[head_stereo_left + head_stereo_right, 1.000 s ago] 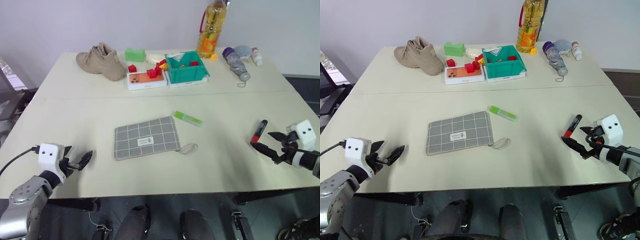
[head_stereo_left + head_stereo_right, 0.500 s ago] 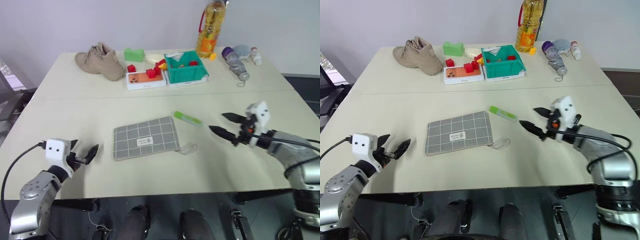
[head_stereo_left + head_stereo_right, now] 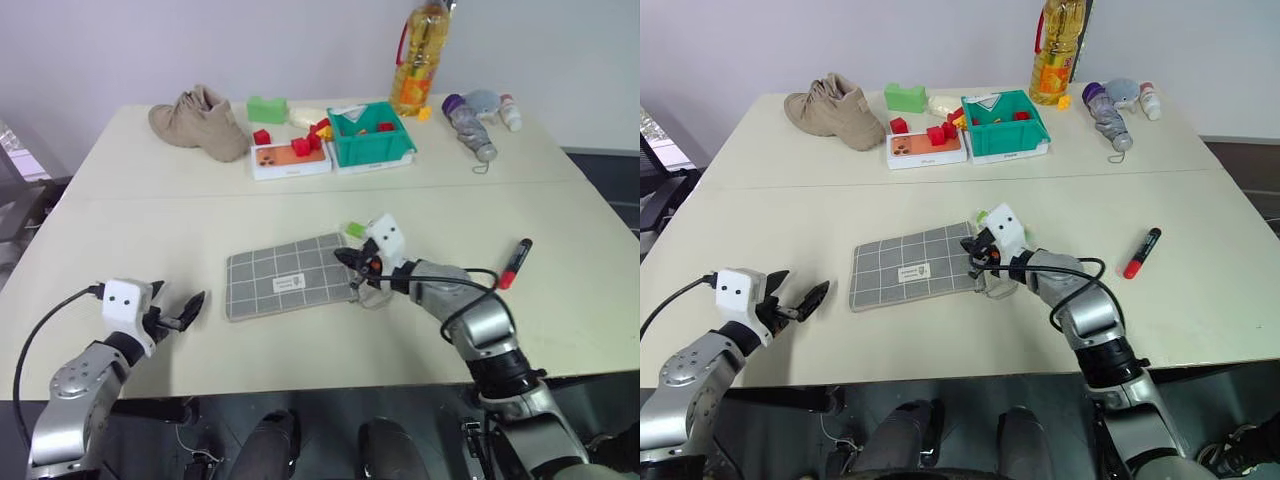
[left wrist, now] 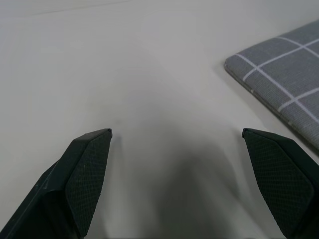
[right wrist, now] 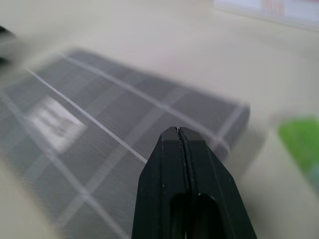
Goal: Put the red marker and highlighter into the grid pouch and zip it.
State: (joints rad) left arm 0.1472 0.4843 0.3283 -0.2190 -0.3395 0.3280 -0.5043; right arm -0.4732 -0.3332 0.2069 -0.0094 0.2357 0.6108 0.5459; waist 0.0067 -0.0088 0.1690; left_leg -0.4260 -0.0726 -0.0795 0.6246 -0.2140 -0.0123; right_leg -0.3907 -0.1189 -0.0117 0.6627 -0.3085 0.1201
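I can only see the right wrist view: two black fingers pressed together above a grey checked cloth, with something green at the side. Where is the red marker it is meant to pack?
Observer: The red marker lies on the table well off to the right of the right gripper, with nothing touching it.
Operator: And the green thing?
Observer: That is the highlighter, lying on the table by the far right corner of the grid pouch, partly hidden behind the right gripper's white housing.
Operator: What about the other arm?
Observer: The left gripper is open and low over the table, to the left of the pouch and apart from it.
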